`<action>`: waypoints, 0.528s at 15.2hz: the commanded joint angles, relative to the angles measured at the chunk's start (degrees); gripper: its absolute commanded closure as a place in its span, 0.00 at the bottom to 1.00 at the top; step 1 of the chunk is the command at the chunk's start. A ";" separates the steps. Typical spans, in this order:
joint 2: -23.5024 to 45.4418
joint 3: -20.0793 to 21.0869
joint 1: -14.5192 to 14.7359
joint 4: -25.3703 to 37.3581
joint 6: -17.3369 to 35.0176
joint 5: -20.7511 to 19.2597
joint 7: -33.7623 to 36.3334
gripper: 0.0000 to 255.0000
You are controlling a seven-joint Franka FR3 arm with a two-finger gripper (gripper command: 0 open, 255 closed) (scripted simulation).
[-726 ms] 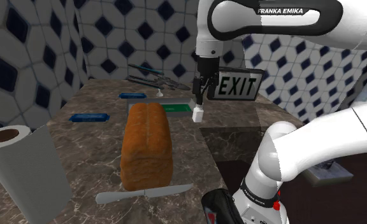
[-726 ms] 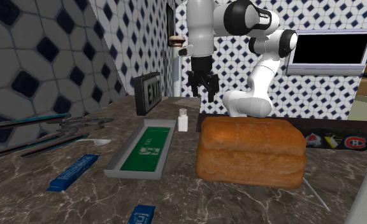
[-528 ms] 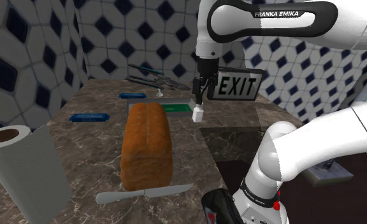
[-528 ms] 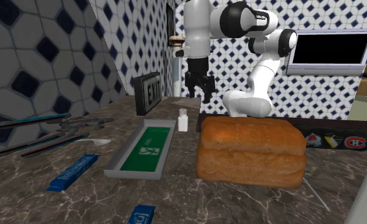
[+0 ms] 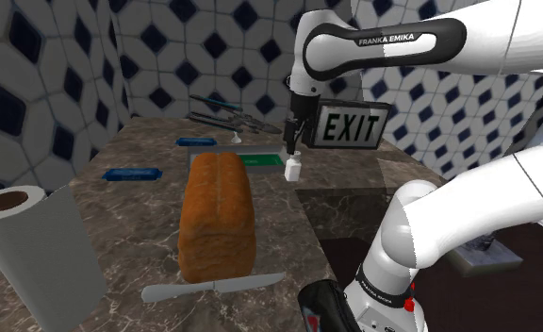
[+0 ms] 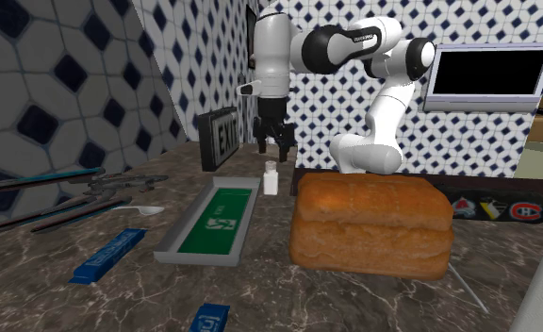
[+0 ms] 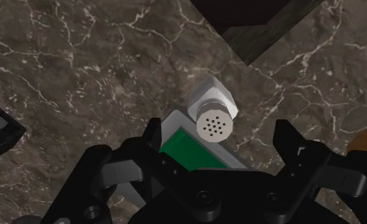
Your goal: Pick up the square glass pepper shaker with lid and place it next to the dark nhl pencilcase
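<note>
Wrist view: pincer [image 7: 218, 135] released, fingers spread, poised above white pepper shaker [image 7: 213, 114]. Shaker upright on bench [image 7: 80, 70], just beside green sign tray [image 7: 192, 149] corner. Risk judged: on descent, finger catches tray rim, topples shaker.

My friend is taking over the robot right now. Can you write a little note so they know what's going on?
Tool: open, holding nothing, hovering right above the shaker without touching it.
Shaker: white, standing upright between the corner of the tray and the loaf of bread.
Pencil case: dark with team badges, lying behind the bread, toward the second exterior view's right.
Done: the tool is lined up over the shaker.
Left: lower, close on the shaker, lift it, carry it past the bread and set it beside the pencil case.
</note>
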 commanded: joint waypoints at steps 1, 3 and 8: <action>0.04 -0.16 -0.04 -1.43 1.57 -0.13 -0.07 0.00; 0.09 -0.29 -0.10 -2.93 3.13 -0.25 -0.05 0.00; 0.17 -0.40 -0.14 -4.09 4.37 -0.35 -0.03 0.00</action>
